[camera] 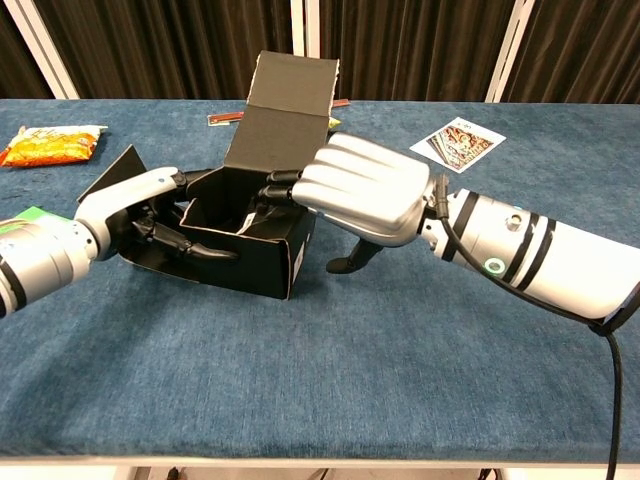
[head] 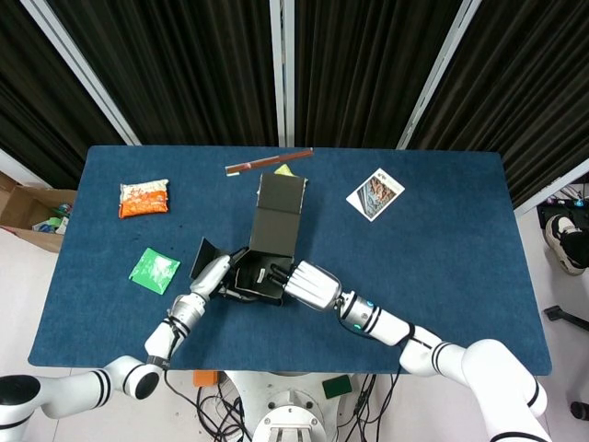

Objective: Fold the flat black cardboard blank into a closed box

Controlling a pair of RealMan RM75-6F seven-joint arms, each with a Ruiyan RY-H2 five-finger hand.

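Half-folded black cardboard box (head: 262,267) (camera: 245,235) sits near the counter's (head: 442,239) front edge, left of centre, lid flap standing up at 12 o'clock. Right hand (head: 306,284) (camera: 365,190) reaches over the box's right wall, fingers hooked inside. Left hand (head: 210,278) (camera: 125,215) holds the left wall, fingers along the front, side flap sticking out at 9 o'clock.

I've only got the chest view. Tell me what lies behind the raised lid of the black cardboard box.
Observer: The head view shows a yellow-green packet peeking out past the far edge of the black cardboard box lid, close to a brown strip.
Operator: Now report the table beside the left hand.
Observer: A green square sachet lies flat there, apart from the left hand and from the box's splayed side flap.
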